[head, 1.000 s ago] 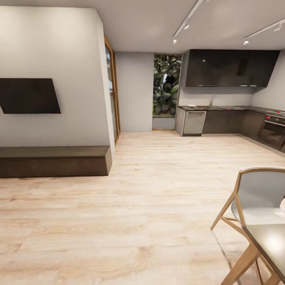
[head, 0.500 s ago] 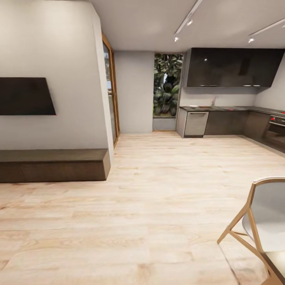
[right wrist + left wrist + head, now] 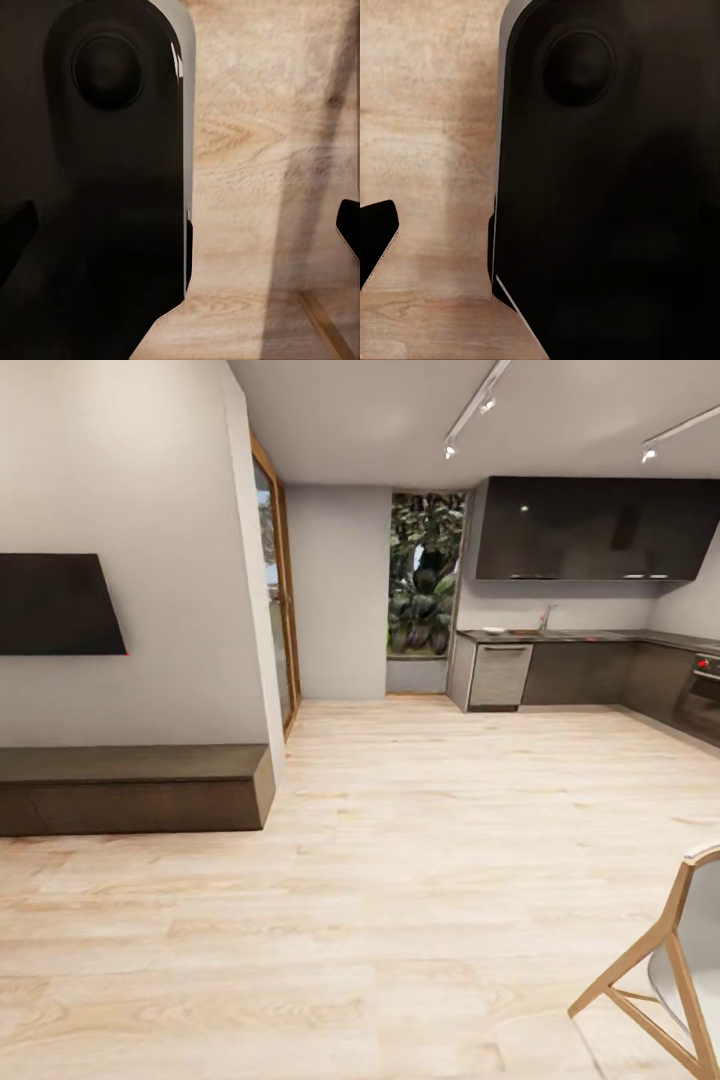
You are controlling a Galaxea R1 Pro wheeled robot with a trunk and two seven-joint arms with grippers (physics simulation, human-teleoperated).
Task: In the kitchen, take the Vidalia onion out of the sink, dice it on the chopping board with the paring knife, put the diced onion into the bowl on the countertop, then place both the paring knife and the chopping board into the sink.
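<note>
A pale wood floor (image 3: pixel 420 860) fills the near and middle of the head view, running to the far kitchen. On the left a grey wall carries a dark flat screen (image 3: pixel 55 605) above a long low dark bench (image 3: pixel 130 788). Far right, dark upper cabinets (image 3: pixel 590 528) hang over the counter (image 3: pixel 560 635), where the sink (image 3: pixel 525 631) and its tap are small and blurred; the other task things there cannot be told apart. A wooden chair (image 3: pixel 670 970) is near right. In the wrist views, the left end effector (image 3: pixel 375 244) and right end effector (image 3: pixel 180 232) hang over floor beside the dark robot body; whether either is released or clenched I cannot tell.
</note>
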